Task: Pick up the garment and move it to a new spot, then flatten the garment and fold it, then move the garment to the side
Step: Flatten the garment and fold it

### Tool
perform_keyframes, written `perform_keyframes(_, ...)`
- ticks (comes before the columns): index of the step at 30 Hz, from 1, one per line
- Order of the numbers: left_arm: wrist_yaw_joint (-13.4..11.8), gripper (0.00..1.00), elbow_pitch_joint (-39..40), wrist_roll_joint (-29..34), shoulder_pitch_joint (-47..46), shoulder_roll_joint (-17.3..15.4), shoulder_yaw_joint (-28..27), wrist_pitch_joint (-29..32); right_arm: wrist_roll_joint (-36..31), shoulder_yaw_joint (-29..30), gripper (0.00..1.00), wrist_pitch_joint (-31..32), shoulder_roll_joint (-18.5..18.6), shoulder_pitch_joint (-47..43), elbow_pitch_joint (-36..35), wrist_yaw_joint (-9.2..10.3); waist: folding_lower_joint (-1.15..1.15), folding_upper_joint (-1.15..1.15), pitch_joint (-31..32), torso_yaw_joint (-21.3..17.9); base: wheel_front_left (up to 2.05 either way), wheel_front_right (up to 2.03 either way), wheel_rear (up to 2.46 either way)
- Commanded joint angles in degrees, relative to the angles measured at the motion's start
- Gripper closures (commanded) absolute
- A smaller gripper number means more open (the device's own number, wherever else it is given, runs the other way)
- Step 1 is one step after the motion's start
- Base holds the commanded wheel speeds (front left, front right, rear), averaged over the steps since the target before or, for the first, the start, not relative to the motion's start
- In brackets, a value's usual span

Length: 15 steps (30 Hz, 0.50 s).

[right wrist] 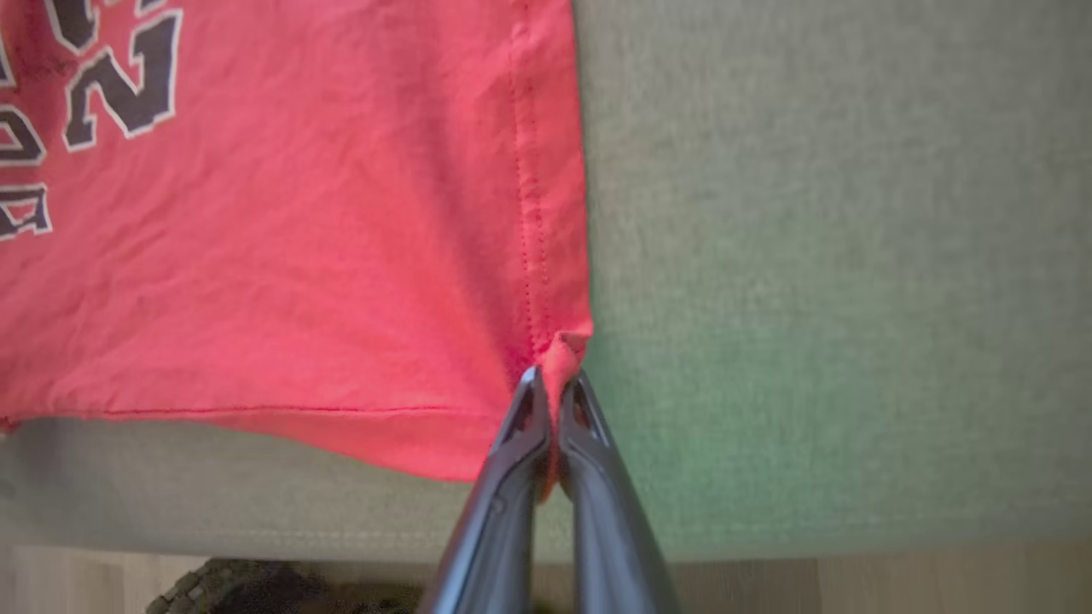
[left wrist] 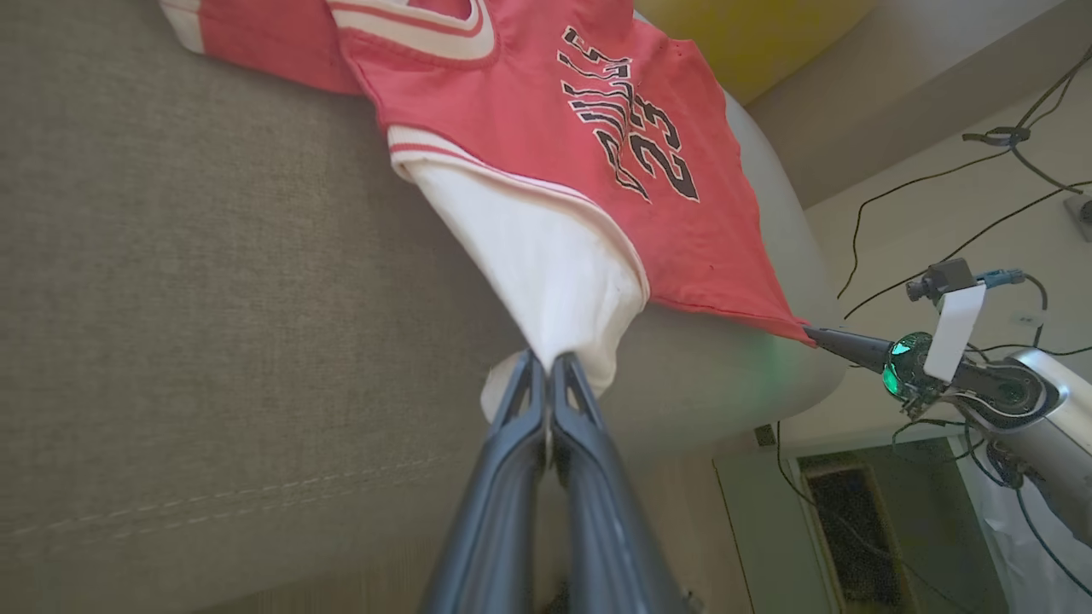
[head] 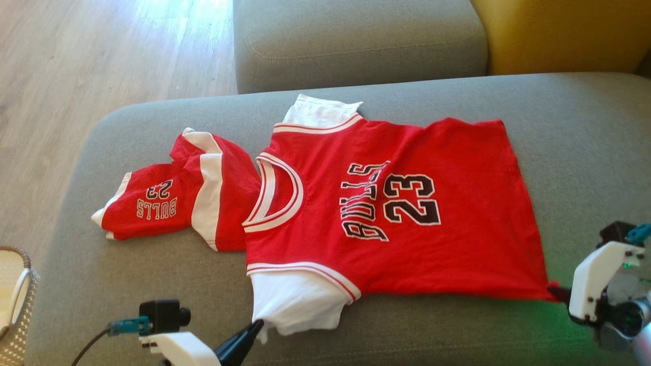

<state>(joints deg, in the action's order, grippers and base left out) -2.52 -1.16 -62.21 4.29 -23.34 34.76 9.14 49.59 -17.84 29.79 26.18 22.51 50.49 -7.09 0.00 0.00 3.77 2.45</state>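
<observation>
In the head view a woven basket (head: 20, 300) sits at the far left edge, at about 8 o'clock. Next come the matching red shorts (head: 173, 198), bunched on the grey-green sofa seat (head: 585, 152) and touching the collar end of the jersey (head: 396, 203).

The jersey lies front up in the middle of the seat, with its neck towards 9 o'clock and its hem towards 3 o'clock.

**Handling**
- It looks like thin, soft knit: light, limp and not fragile.
- It would probably sag and crease wherever it is not supported.
- Two spread holds on the same long edge, sleeve and hem corner, should keep it taut; a single hold would probably let it bunch.
- The fabric seems grippy enough on the upholstery to drag rather than slide.

**Grips**
- The left jaws, at 7 o'clock of the jersey, are pressed together on the tip of the near white sleeve (left wrist: 546, 256), which is drawn to a point.
- The right jaws, at 4 o'clock, are closed and pinch the near hem corner (right wrist: 563, 345), which is puckered between them.

**Look**
- The body is red, with black "BULLS 23" lettering outlined in white.
- The neckband is white with red stripes.
- The sleeves are white, and the far sleeve (head: 320, 112) peeks out at 12 o'clock.
- The cloth lies mostly flat, with faint wrinkles.
</observation>
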Motion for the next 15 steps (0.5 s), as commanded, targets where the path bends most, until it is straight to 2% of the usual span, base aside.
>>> perform_keyframes(1,0.07,1.0,2.48,-0.58,-1.98,-2.03,-1.81,0.81,0.67,-1.0,1.0,1.73,2.69,-0.79,-2.82,-0.4,0.0,0.0,0.1,0.06,0.0,0.0,0.0)
perform_keyframes(8,0.9,1.0,5.41,-2.86,-1.1,-5.06,-1.24,5.44,1.06,-1.66,1.0,8.87,6.03,-5.15,-9.22,-0.4,0.0,0.0,0.46,0.27,0.0,0.0,0.0)
perform_keyframes(15,2.32,1.0,9.95,-7.22,-0.13,-8.83,-0.8,11.83,1.7,0.43,1.0,17.33,9.08,-9.88,-17.23,-0.4,0.0,0.0,0.68,0.52,0.0,0.0,0.0)
